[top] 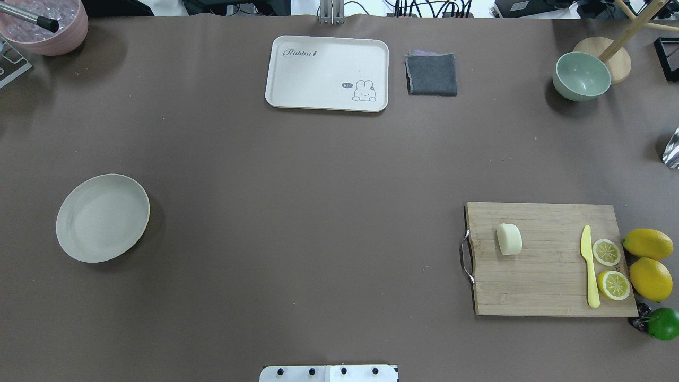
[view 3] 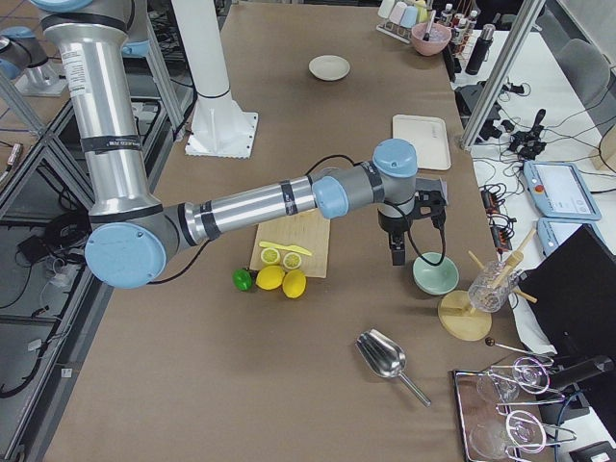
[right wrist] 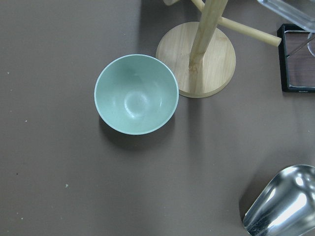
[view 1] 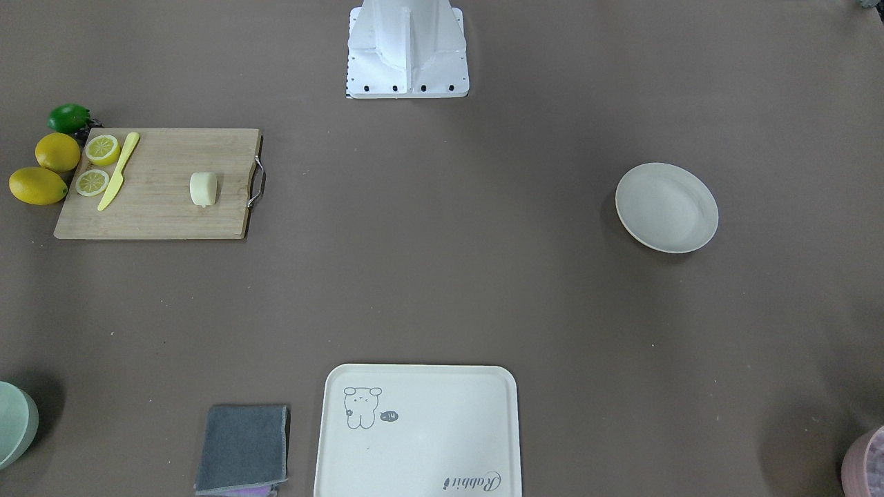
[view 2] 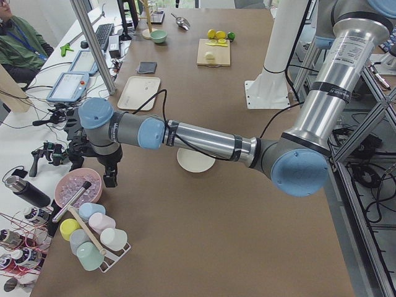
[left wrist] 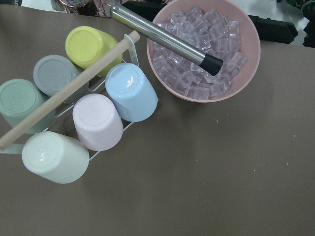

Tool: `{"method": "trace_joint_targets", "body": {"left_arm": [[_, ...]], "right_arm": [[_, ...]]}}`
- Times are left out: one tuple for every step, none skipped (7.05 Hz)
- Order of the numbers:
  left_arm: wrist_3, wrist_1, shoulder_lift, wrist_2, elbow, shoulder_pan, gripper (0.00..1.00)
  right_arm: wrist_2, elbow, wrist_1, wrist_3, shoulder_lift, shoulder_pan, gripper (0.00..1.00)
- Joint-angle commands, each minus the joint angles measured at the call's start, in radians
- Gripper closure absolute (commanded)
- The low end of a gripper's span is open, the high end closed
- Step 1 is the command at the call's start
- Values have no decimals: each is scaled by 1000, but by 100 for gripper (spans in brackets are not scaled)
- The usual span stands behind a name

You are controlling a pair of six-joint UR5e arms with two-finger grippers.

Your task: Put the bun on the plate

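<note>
Closest to the robot's base [top: 329,373], on its right side, lies the wooden cutting board [top: 546,276], and the bun [top: 509,239] rests on it, toward the end with the metal handle [top: 466,257]. At the board's other end a yellow knife [top: 589,268] lies beside two lemon halves [top: 610,268]. Two whole lemons [top: 648,260] and a green fruit [top: 663,323] sit just off that same end. The plate [top: 102,218] stands well apart from the board, across the table on the robot's left, with bare table between them. Farther out from the board, toward the table's far edge, are a folded grey cloth [top: 432,74] and, beside it, a cream tray [top: 318,69]. Beyond the board's lemon end stands a green bowl [top: 581,76], touching the round base of a wooden stand [top: 618,66]. The right gripper [view 3: 397,252] hangs near that bowl, far past the board and well apart from the bun. The left gripper [view 2: 102,164] hangs at the corner farthest from the board, near a pink bowl of ice cubes [view 2: 77,185] and a rack of pastel cups [left wrist: 74,113], even farther from the bun. Both grippers show only in the side views, their fingers spread and gripping nothing.
</note>
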Motion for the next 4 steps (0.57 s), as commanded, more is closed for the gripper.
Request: {"method": "trace_joint_targets", "body": {"left_arm": [[-2,-1,-5,0,-4,0,2],[-1,0,-5,-2,-18,0,2],[-1,-1,-8,-2,-24,0,2],[-1,-1,-9,-2,-30,0,2]], "right_arm": [[0,1,0,2,2,0,0],[0,-1,0,2,3,0,0],[0,-1,0,2,2,0,0],[0,-1,0,0,-1,0,0]]}}
